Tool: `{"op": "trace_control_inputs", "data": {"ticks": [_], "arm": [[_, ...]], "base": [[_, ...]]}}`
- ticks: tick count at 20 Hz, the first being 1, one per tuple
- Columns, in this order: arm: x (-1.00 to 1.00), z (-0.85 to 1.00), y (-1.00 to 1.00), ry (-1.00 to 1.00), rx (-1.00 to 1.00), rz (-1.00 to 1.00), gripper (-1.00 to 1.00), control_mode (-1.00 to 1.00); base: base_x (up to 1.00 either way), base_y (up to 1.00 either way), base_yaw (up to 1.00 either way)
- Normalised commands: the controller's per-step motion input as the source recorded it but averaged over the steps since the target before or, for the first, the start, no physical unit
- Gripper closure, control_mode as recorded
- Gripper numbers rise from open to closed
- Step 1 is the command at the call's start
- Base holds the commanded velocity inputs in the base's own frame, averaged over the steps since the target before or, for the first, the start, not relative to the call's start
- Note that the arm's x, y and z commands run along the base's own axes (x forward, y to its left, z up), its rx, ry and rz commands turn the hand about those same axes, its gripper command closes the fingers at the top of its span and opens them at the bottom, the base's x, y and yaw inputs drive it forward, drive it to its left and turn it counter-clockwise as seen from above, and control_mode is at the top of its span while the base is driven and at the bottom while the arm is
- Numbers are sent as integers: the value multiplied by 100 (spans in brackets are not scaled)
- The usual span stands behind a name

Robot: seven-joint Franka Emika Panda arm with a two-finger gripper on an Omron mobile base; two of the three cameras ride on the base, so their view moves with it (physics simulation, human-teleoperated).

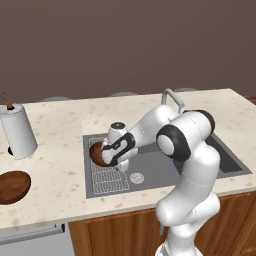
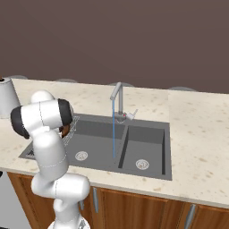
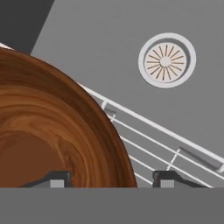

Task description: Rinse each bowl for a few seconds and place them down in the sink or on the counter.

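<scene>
Jaws of the gripper [image 3: 111, 179] stood parted astride the wooden bowl's [image 3: 52, 140] rim, we saw, the bowl over the wire grid [image 3: 175, 144] at the sink's [image 1: 227, 162] left end.

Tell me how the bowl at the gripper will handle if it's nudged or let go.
The bowl looks like solid wood, so probably stiff and unlikely to break. Its round curved wall suggests it may rock or slide on the wire grid. The rim sits between the fingertips, so it could tip on release.
</scene>
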Motion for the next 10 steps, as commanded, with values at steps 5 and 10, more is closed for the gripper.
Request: {"op": "trace_control_inputs", "data": {"ticks": [5, 10], "arm": [[-2, 26, -8, -3, 6, -3, -100, -100], [-8, 41, -9, -3, 7, -4, -100, -100]], "base": [[0, 0, 0], [0, 0, 0]]}}
